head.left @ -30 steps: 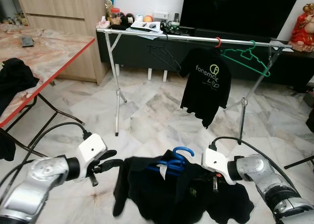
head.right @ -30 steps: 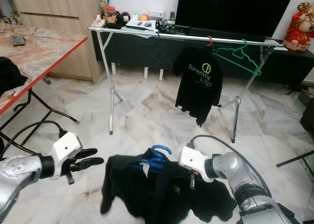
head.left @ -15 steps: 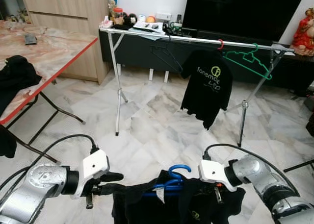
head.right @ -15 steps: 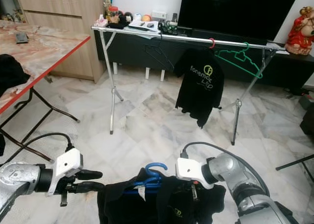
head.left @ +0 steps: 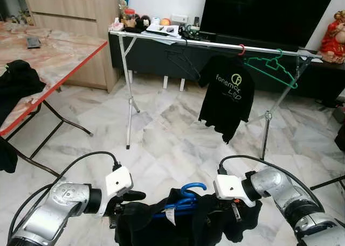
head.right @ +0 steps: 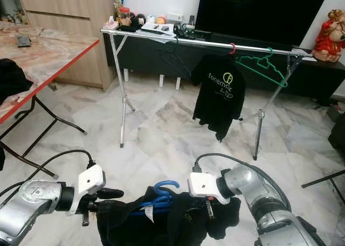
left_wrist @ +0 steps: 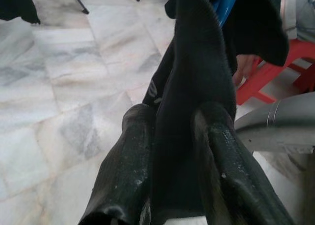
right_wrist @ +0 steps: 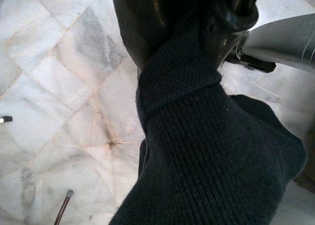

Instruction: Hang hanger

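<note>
Red-edged marble table (head.left: 54, 57) left; TV (head.left: 269, 12), red figurine (head.left: 335, 33) behind.

We hold the garment (head.left: 183, 224) with the right gripper; the left gripper (head.left: 131, 202) is open around its edge. The rack (head.left: 215, 43) stands well ahead; the table (head.left: 48, 63) lies beyond the left gripper.

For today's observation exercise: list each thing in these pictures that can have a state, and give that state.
left gripper: open around black garment
right gripper: shut on black garment
black garment: on blue hanger, held up by right gripper
blue hanger: not yet hung
black T-shirt: hanging on rail
green hanger: hanging, bare
</note>
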